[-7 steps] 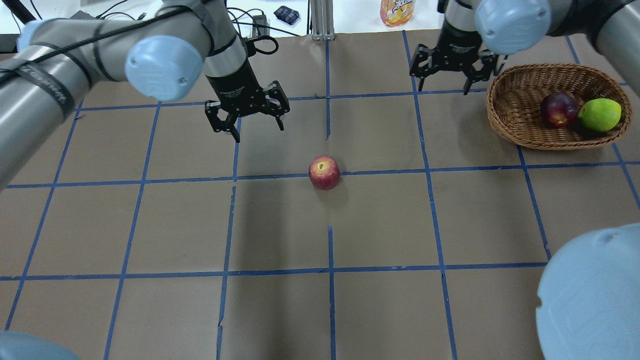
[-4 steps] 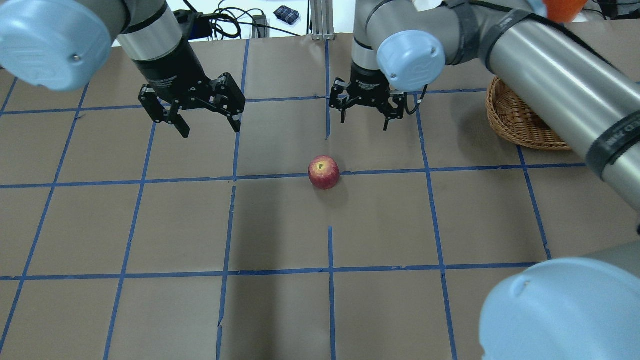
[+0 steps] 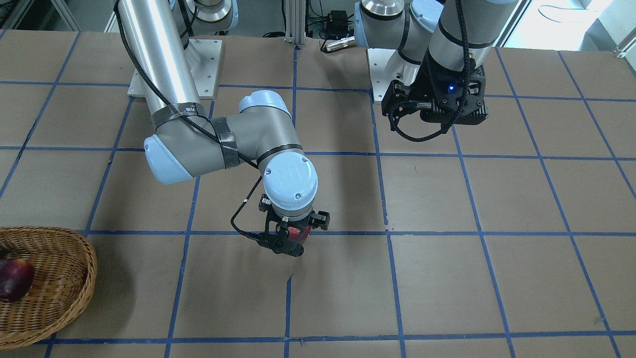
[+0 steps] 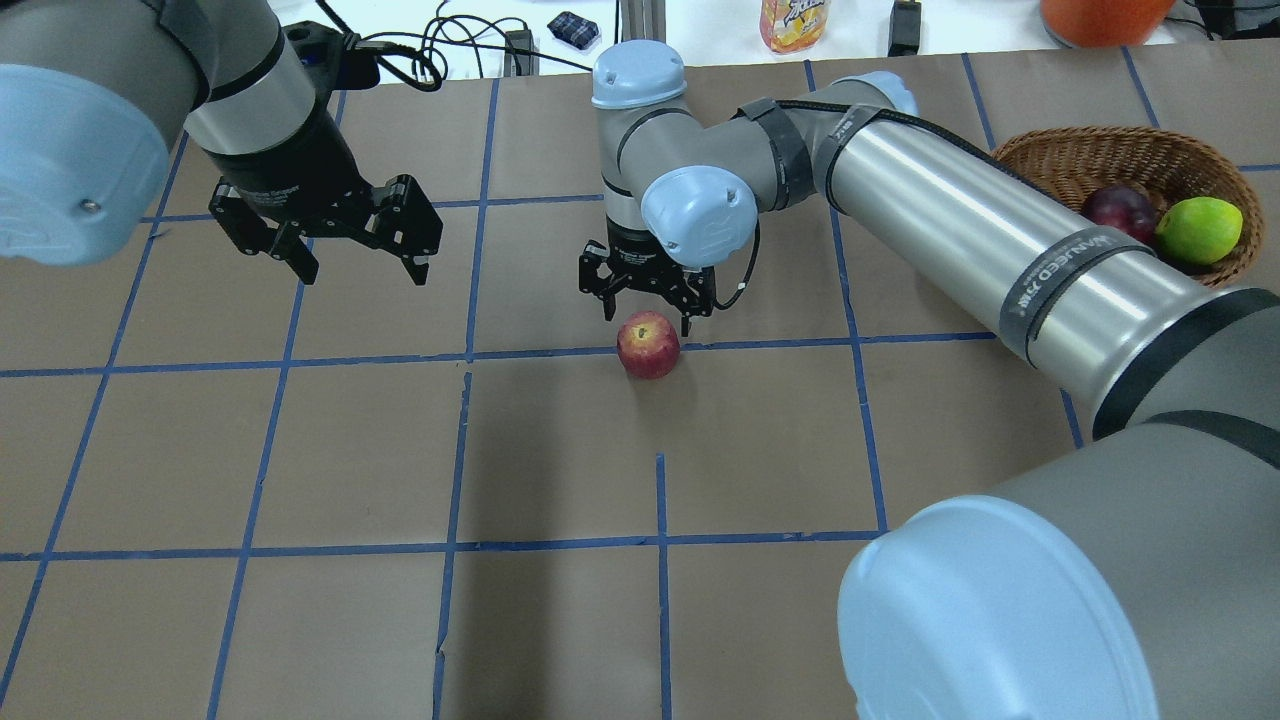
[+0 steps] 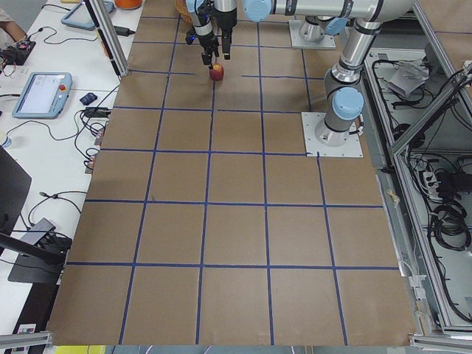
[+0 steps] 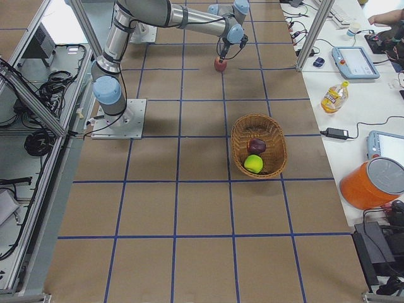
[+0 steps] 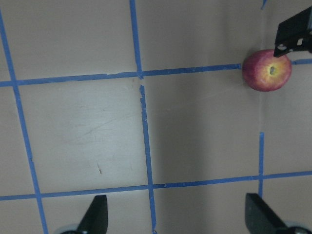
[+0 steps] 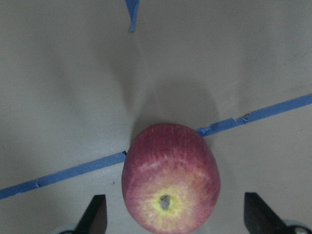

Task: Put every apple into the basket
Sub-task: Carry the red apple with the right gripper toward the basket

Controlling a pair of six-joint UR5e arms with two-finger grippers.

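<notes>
1. The right gripper (image 4: 648, 318) hangs just above the red apple (image 4: 648, 346) with its jaws apart. The wrist view shows the apple centred between the fingertips and untouched. This alignment suits a straight descent and closure.
2. The left gripper (image 4: 362, 270) hovers empty, jaws apart. The red apple lies well to one side of it, so this arm appears parked out of the way.
3. The basket (image 4: 1040, 150) sits well apart from the right jaws and holds the maroon apple (image 4: 1118, 207) and green apple (image 4: 1198, 229) side by side.
4. No object shows between the right jaws and the red apple. Only flat blue tape (image 8: 73, 171) runs beneath it.
</notes>
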